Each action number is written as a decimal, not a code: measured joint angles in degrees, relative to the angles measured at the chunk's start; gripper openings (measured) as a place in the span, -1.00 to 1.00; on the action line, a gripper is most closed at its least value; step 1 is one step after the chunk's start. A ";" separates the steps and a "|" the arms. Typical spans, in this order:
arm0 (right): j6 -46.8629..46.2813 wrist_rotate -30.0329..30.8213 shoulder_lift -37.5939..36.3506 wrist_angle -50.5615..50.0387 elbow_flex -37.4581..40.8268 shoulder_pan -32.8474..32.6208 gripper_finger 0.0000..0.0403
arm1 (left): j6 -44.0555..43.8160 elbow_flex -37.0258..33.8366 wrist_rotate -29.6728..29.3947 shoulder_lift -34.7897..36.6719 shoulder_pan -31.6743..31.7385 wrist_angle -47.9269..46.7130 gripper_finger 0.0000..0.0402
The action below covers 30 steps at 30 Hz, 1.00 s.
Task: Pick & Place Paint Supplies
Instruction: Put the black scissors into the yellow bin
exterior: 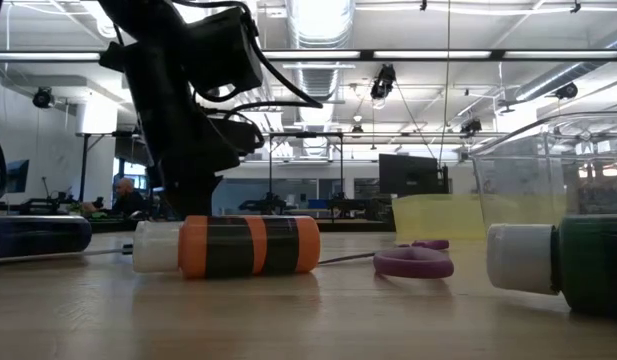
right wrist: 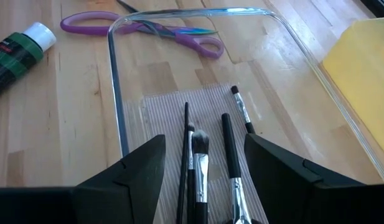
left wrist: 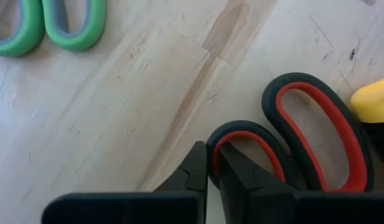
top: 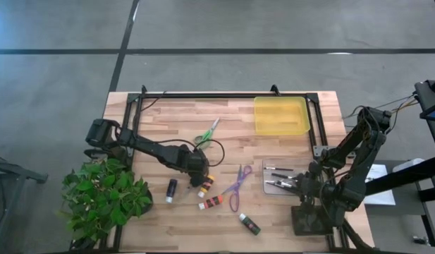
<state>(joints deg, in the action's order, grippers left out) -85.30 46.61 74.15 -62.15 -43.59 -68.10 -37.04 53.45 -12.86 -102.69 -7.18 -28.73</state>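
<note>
My left gripper (top: 197, 168) (left wrist: 211, 152) is low at the table's middle, shut on the red-and-black scissors (left wrist: 316, 134), which the gripper hides in the high view. Close by lie the green scissors (top: 206, 132), a yellow tube (top: 205, 185), a red-orange tube (top: 211, 202), a dark purple tube (top: 171, 189), the purple scissors (top: 238, 185) and a green tube (top: 249, 224). My right gripper (right wrist: 204, 162) is open over a clear tray (top: 268, 185), its fingers standing on either side of the dark brushes (right wrist: 198, 155) lying in it. My left gripper pinches the rim of one handle loop (left wrist: 218, 138) of the red scissors, one finger inside the loop and the other outside it. The fingers come from above, slanting down. The scissors' handles lie flat on the table.
A yellow bin (top: 280, 115) sits at the far right of the table. A leafy potted plant (top: 104, 197) stands at the near left corner. A black frame (top: 224, 94) runs along the far edge. Bare wood lies between the green scissors and the bin.
</note>
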 joint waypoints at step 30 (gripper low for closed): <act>14.27 31.61 -0.15 12.03 -5.60 0.11 0.08 | 16.65 8.13 -14.51 3.87 -1.40 9.65 -0.99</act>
<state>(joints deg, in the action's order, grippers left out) -71.03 78.22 74.00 -50.12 -49.19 -67.99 -20.38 61.58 -27.37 -98.83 -8.58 -19.08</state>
